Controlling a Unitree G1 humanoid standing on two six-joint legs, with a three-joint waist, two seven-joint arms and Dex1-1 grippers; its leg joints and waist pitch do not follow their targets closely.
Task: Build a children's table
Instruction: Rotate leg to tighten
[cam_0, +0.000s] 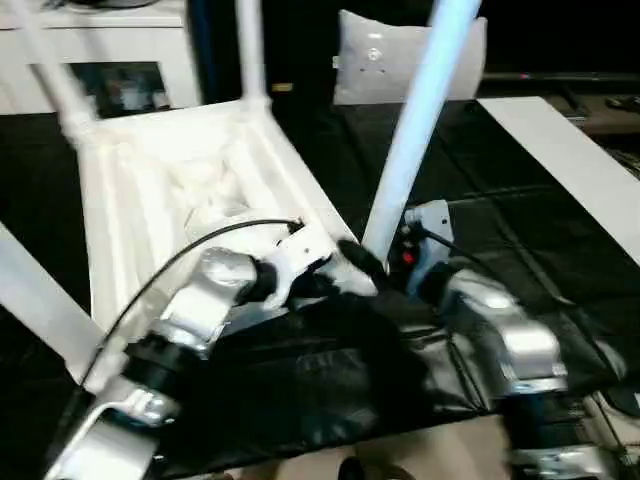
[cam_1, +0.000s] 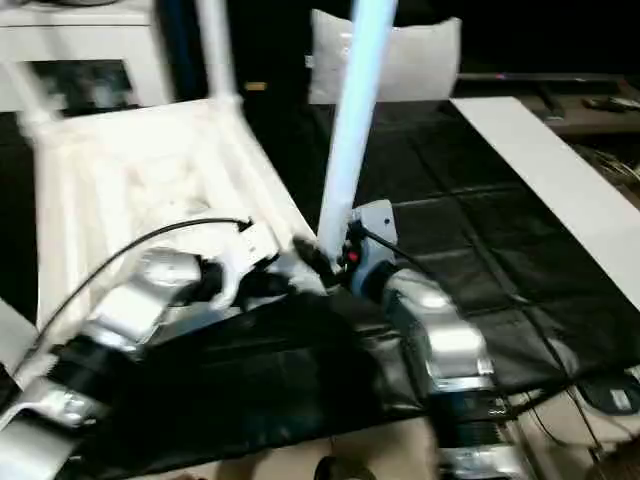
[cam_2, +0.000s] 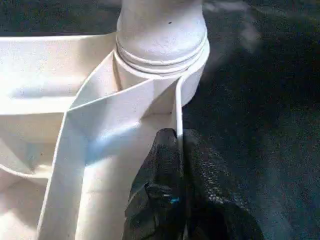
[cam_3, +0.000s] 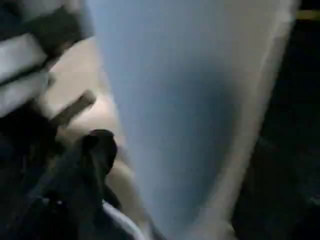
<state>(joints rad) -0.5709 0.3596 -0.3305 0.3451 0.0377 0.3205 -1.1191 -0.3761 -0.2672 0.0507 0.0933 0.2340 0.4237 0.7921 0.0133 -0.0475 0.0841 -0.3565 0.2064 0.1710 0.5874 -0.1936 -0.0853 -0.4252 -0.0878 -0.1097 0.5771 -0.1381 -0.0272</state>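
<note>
The table top (cam_0: 180, 190) lies underside up on the black mat (cam_0: 480, 230), with legs already rising from its far corners. At its near corner, the fourth leg (cam_0: 415, 120) stands in the socket (cam_2: 160, 65). The left gripper (cam_2: 172, 190) is clamped together on the top's thin rim just beside that socket, steadying it. The right gripper (cam_0: 385, 270) sits at the leg's base; whether its fingers grip or stand apart I cannot tell. Judged step: seating the last leg; next, press or twist it fully home

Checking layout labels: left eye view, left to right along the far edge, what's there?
White cabinet → upright leg in the table top's far corner → white-grey cushion → flat white board.
</note>
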